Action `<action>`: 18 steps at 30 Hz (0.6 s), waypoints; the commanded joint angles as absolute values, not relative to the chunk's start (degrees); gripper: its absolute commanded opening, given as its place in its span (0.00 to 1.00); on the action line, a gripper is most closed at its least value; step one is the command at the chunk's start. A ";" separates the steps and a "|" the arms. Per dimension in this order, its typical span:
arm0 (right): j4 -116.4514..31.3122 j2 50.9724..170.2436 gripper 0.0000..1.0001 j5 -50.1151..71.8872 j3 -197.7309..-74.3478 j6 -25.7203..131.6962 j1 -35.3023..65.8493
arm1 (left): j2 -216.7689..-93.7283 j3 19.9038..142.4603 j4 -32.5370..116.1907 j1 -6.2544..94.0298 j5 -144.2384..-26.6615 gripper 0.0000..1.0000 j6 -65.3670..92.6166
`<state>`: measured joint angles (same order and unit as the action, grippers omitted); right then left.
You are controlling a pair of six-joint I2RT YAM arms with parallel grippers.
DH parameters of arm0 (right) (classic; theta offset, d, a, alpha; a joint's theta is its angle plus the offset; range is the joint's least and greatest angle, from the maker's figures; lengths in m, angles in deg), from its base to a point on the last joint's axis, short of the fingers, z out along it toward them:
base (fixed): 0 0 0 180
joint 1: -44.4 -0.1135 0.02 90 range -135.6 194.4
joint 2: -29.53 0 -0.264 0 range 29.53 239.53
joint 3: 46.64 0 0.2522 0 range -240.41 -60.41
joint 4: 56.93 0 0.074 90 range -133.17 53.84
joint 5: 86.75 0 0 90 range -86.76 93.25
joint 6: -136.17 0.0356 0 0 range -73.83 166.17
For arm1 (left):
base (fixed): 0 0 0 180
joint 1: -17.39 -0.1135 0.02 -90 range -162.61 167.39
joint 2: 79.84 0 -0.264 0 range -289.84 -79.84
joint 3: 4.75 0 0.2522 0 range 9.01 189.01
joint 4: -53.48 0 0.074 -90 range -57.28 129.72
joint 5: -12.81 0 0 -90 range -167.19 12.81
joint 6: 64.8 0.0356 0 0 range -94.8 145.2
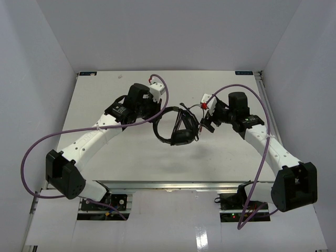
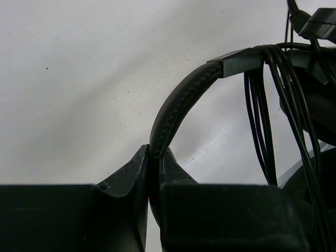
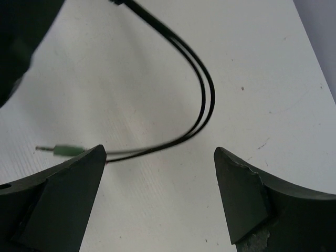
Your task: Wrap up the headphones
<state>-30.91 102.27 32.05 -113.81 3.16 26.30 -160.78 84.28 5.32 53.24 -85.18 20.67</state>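
The black headphones (image 1: 177,127) hang above the middle of the table. My left gripper (image 1: 156,116) is shut on the padded headband (image 2: 178,102), seen pinched between the jaws in the left wrist view. Several turns of thin black cable (image 2: 265,110) are wound over the headband's slider end. My right gripper (image 1: 206,125) is open just right of the ear cups and holds nothing. In the right wrist view (image 3: 160,155) the loose double cable end (image 3: 202,100) curves over the table beyond the fingers, ending in a green plug (image 3: 65,150) by the left finger.
The white table (image 1: 131,157) lies under both arms. Thick purple robot cables (image 1: 31,152) loop outside each arm, the right one arching over the right wrist (image 1: 247,89). White walls stand on the left, back and right of the table.
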 commanded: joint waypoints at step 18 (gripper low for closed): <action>-32.20 89.52 0.90 40.79 -107.41 11.63 30.92 | -174.26 84.35 22.69 41.79 -85.33 0.00 14.11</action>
<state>-30.82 95.00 36.63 -109.04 7.80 30.55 -169.96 83.53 15.06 43.81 -88.46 15.97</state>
